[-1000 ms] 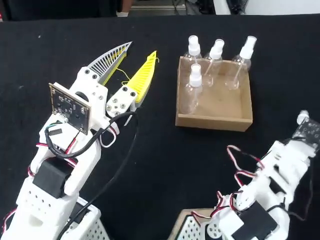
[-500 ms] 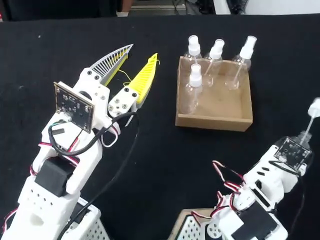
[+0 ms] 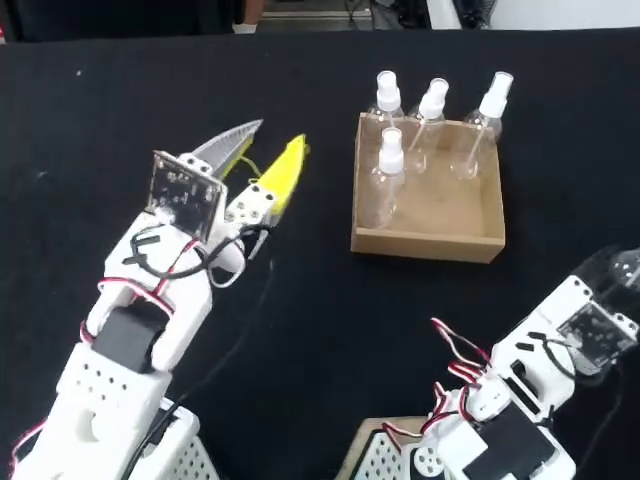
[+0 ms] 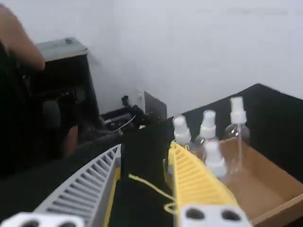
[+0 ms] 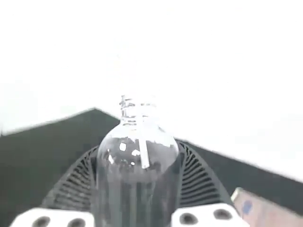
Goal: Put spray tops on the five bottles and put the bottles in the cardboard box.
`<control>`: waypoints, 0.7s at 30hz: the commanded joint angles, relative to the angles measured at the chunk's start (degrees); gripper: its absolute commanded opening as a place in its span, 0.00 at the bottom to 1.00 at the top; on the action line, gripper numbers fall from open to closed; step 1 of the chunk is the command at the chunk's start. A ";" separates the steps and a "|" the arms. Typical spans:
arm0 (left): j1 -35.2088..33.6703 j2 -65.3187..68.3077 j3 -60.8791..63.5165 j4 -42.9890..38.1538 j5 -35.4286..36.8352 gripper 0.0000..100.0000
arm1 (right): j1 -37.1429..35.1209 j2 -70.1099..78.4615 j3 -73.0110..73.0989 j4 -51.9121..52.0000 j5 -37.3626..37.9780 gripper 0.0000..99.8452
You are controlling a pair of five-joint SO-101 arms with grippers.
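No text, number or sign can be read here. The small circuit board (image 3: 186,190) on the left arm (image 3: 130,340) carries tiny marks, too small to tell. A brown cardboard piece (image 5: 253,209) bears a small blue mark, too blurred to read. The bottles (image 3: 383,180) and the cardboard box (image 3: 428,243) carry no readable label.
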 commanded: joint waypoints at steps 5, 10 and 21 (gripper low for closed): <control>-6.55 -0.97 9.36 -1.05 5.36 0.16 | 0.53 -2.51 0.04 -15.03 -4.57 0.01; -7.78 -0.97 12.26 -1.05 7.56 0.16 | 0.53 -2.51 0.04 -21.71 -6.68 0.01; -7.87 -0.97 14.99 -1.14 7.56 0.16 | 0.53 -2.51 -3.65 -25.41 -7.56 0.01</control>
